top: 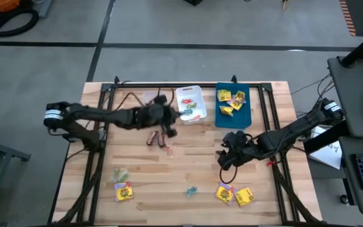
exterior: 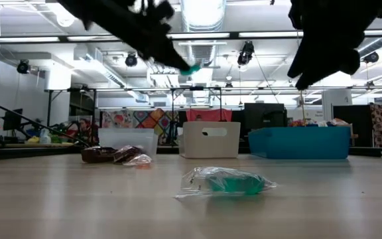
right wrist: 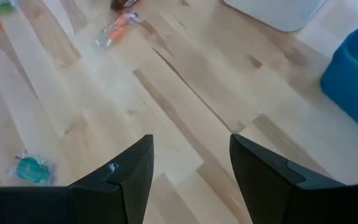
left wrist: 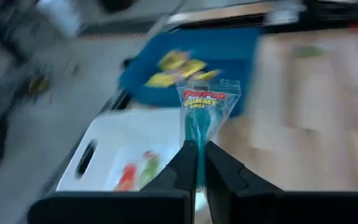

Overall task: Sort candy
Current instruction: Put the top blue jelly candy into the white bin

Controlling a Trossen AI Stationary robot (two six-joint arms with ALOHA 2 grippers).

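Your left gripper has its fingers clamped on a teal gummy sweet in a clear wrapper with a red printed header. In the high view that gripper sits just left of centre in the upper half of the frame, right beside the white tray. In the left wrist view the held sweet hangs over the edge of the white tray, which already holds red and green pieces, and the blue tray beyond carries yellow packets.

Your right gripper hangs over bare bench right of centre in the high view, below the blue tray. Its fingers stand apart with nothing between them, only wood planks showing below.

Loose candy is spread across the bench. Dark red-brown bars lie just under your left gripper in the high view. A teal piece rests at lower centre, yellow packets at lower right, one yellow packet at lower left, and a pale green piece just above it. In the low view the teal wrapped piece sits in the foreground, the dark bars farther back to the left, and a clear tray stands left of the white one.
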